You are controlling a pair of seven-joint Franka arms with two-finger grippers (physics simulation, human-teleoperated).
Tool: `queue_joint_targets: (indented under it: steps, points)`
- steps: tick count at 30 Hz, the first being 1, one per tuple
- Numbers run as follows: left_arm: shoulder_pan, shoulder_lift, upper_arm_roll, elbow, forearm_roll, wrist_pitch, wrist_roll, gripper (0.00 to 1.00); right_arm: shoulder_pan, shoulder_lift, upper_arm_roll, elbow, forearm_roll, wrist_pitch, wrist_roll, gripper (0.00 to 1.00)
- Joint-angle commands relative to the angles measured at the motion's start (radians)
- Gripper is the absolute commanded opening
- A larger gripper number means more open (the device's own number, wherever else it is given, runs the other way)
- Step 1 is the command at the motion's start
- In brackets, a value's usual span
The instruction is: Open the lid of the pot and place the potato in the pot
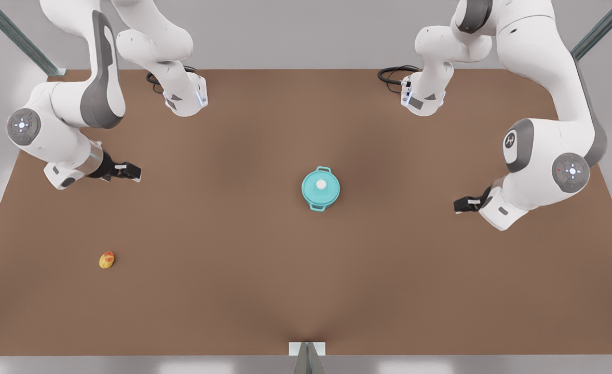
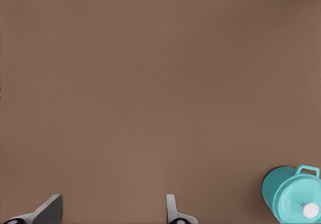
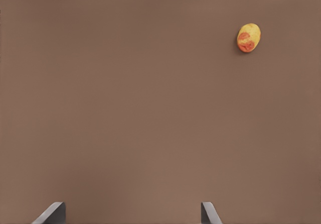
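Lid caps our smooth teal pot, well apart from the left claw. Lumpy yellow potato lies near the right claw. Both claws spread wide over open brown table.

A brown table — black cables at its far edge.

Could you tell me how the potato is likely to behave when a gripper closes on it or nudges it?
The potato looks small, rounded and smooth, so it may roll or squirt sideways if pinched off-centre. It probably stays rigid, and it lies alone on the table, so nothing would stop it.
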Motion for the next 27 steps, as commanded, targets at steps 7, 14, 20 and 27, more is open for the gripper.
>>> queue_joint_targets:
  steps: [7, 14, 20, 27]
  points:
    - [-0.254, -0.002, -0.175, -0.03, 0.028, 0.047, -0.475, 1.0, -0.029, 0.105, -0.014, 0.019, -0.125, 0.252, 0.047, 1.0]
    - [-0.515, 0.213, -0.215, 0.074, 0.091, 0.194, -0.916, 1.0, -0.153, 0.335, -0.014, 0.168, -0.125, 0.368, 0.047, 1.0]
    - [-0.538, 0.231, -0.212, -0.101, 0.083, 0.468, -1.04, 1.0, -0.147, 0.613, -0.003, 0.338, -0.06, 0.5, 0.112, 1.0]
    - [-0.555, 0.234, -0.213, -0.259, 0.207, 0.663, -1.04, 1.0, -0.214, 0.713, -0.003, 0.329, -0.006, 0.593, 0.119, 1.0]
